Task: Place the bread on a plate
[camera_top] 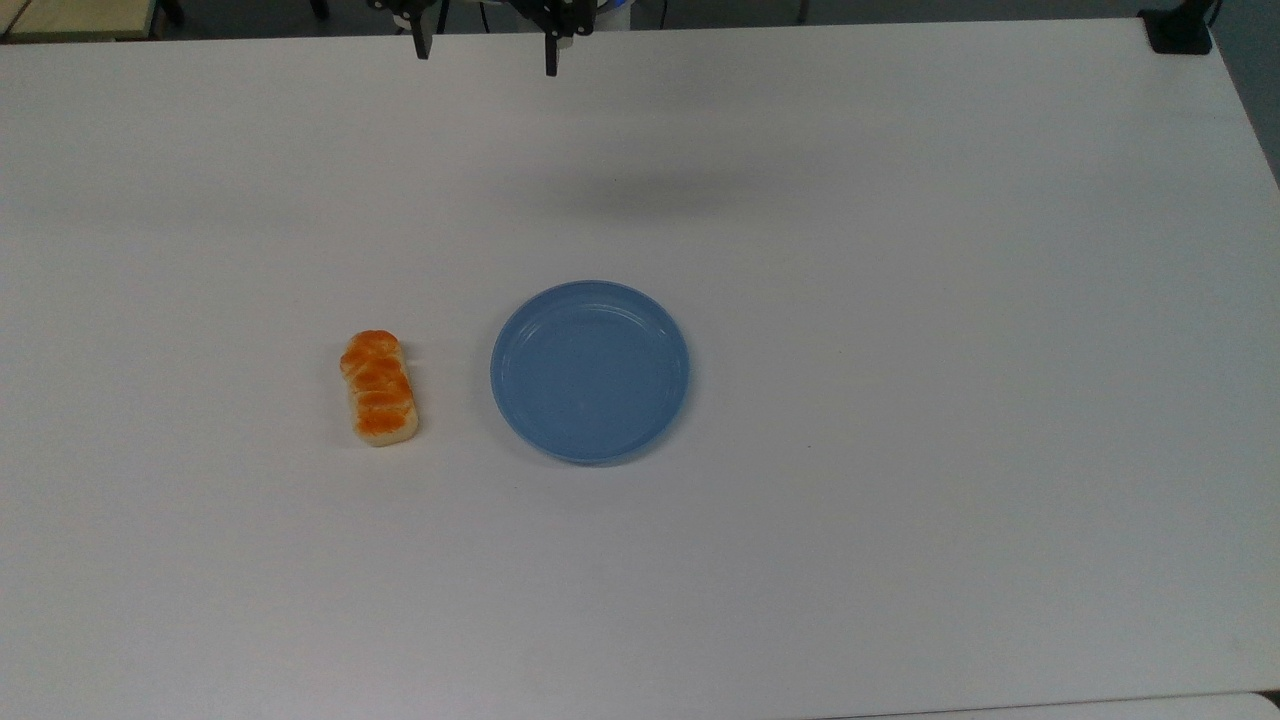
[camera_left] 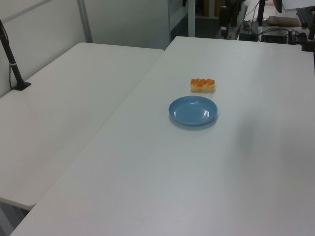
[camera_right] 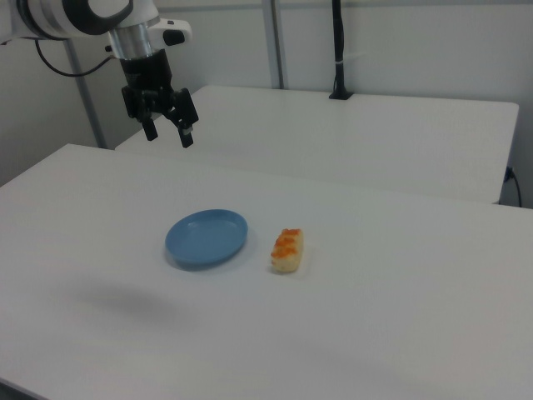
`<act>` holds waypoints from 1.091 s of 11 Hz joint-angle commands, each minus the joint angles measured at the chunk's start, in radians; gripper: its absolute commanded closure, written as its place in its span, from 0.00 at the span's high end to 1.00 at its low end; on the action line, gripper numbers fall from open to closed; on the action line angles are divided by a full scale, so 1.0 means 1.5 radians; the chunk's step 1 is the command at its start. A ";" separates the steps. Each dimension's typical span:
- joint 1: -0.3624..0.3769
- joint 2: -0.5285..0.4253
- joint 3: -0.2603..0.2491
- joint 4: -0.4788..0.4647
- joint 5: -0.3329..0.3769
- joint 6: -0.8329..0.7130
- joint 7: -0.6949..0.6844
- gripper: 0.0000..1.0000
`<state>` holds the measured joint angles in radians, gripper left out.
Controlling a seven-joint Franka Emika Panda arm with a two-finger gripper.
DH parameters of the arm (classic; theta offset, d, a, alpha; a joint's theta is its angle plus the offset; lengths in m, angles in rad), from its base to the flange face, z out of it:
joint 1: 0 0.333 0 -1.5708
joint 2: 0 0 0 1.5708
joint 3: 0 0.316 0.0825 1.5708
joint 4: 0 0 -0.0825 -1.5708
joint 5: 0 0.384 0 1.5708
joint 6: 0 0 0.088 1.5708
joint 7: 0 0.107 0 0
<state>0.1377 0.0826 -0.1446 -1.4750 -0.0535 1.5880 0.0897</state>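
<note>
The bread (camera_top: 379, 388), a small loaf with orange glazed bumps and pale sides, lies on the white table just to the top view's left of the plate; it also appears as bread (camera_left: 203, 85) and bread (camera_right: 287, 249). The light blue round plate (camera_top: 589, 371) is bare; I see the same plate (camera_left: 193, 110) and plate (camera_right: 206, 237) in the side views. My gripper (camera_top: 487, 52) hangs high over the table's far edge, well away from both, open with nothing between its fingers. In the right view the gripper (camera_right: 169, 132) is up and left of the plate.
A second white table (camera_left: 64, 113) adjoins on the left view's left, with a black post (camera_left: 12, 64) clamped to it. A black clamp (camera_top: 1180, 30) sits at the top view's upper right corner. A soft shadow (camera_top: 640, 195) lies beyond the plate.
</note>
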 commanded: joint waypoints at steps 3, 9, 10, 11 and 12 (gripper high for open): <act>0.002 -0.024 -0.007 -0.027 0.001 -0.002 -0.029 1.00; 0.002 -0.022 -0.008 -0.025 0.001 -0.002 -0.028 1.00; 0.002 -0.019 -0.009 -0.023 0.001 -0.001 -0.031 1.00; 0.001 -0.016 -0.009 -0.021 0.001 0.000 -0.033 1.00; -0.003 -0.016 -0.010 -0.021 0.001 0.002 -0.034 1.00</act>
<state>0.1348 0.0825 -0.1470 -1.4783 -0.0535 1.5880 0.0659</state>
